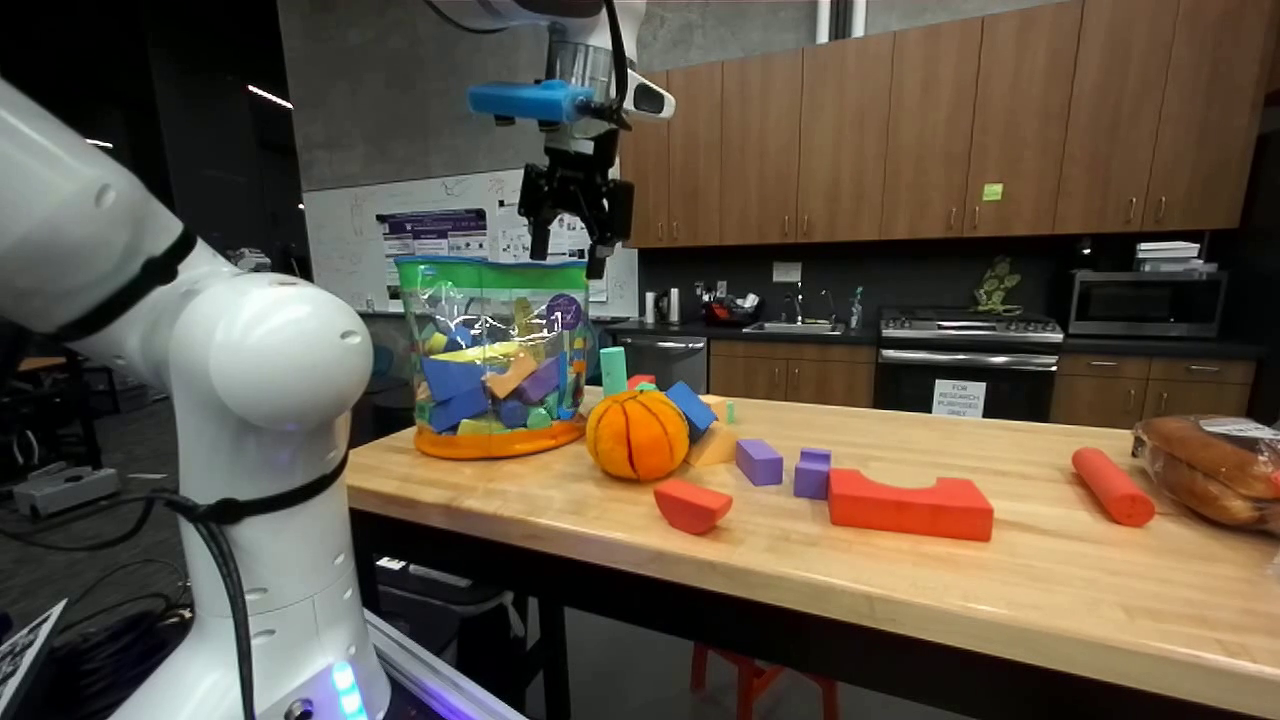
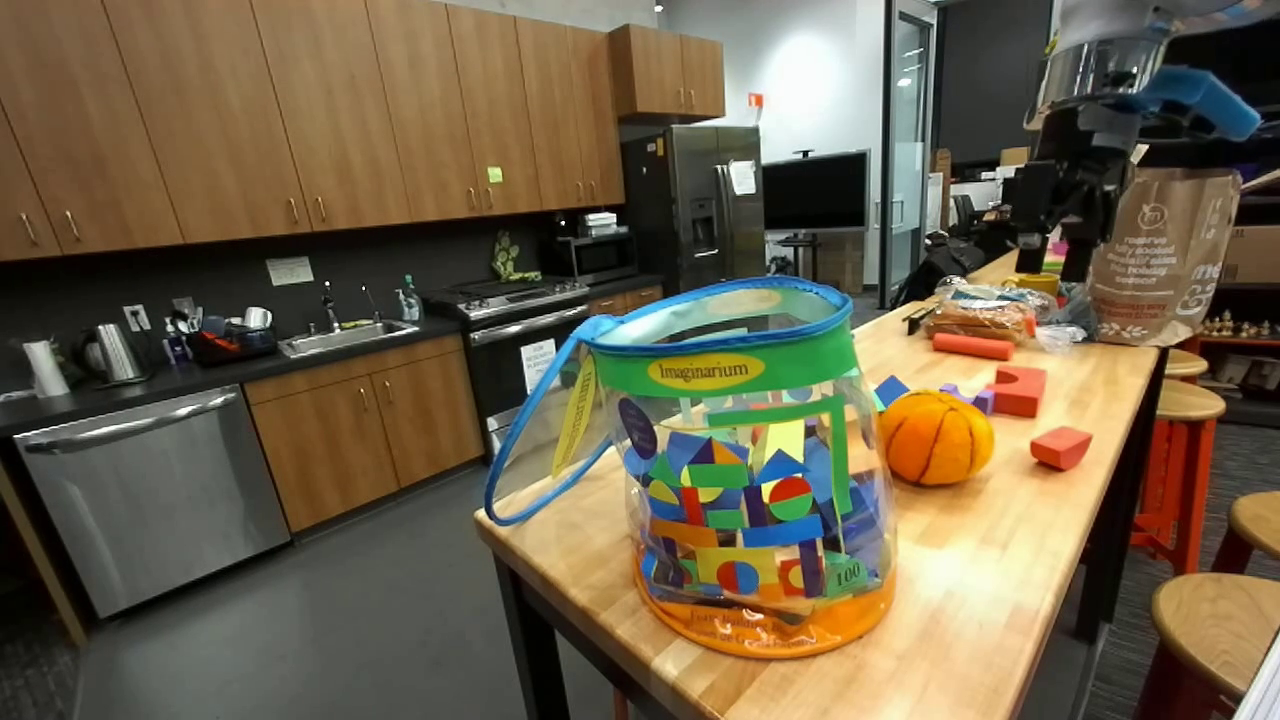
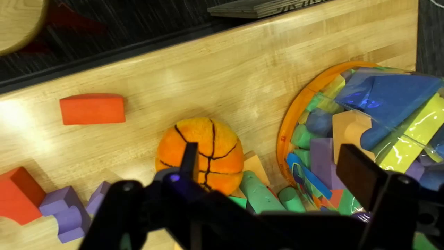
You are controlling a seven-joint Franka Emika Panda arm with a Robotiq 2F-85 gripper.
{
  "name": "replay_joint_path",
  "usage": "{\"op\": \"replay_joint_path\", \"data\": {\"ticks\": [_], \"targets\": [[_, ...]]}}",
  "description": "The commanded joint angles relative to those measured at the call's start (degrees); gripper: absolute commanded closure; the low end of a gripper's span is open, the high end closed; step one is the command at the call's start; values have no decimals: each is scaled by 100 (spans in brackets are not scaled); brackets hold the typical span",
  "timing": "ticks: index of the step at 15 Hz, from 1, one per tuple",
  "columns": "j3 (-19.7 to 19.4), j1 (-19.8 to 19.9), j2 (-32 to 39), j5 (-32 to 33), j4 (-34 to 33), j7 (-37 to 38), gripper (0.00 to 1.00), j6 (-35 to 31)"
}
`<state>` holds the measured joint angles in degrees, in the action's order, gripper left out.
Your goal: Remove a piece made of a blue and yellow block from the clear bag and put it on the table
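Wrist view: claw (jaws apart) above table; clear bag holds blocks.

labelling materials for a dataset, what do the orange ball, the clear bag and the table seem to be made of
Orange ball: probably plush fabric, matte, going by its fuzzy-looking surface.
Clear bag: likely flexible plastic, glossy; it is see-through with bright glare.
Table: apparently wood, perhaps varnished; grain and joined strips show, with a soft shine.
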<state>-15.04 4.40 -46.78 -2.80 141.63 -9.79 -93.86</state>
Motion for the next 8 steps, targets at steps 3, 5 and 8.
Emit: {"op": "replay_joint_path", "data": {"ticks": [3, 5, 8], "targets": [[446, 34, 136, 259, -549, -28, 0, 3], [587, -14, 157, 401, -748, -41, 0, -14], [862, -144, 241, 636, -1064, -64, 0, -134]]}}
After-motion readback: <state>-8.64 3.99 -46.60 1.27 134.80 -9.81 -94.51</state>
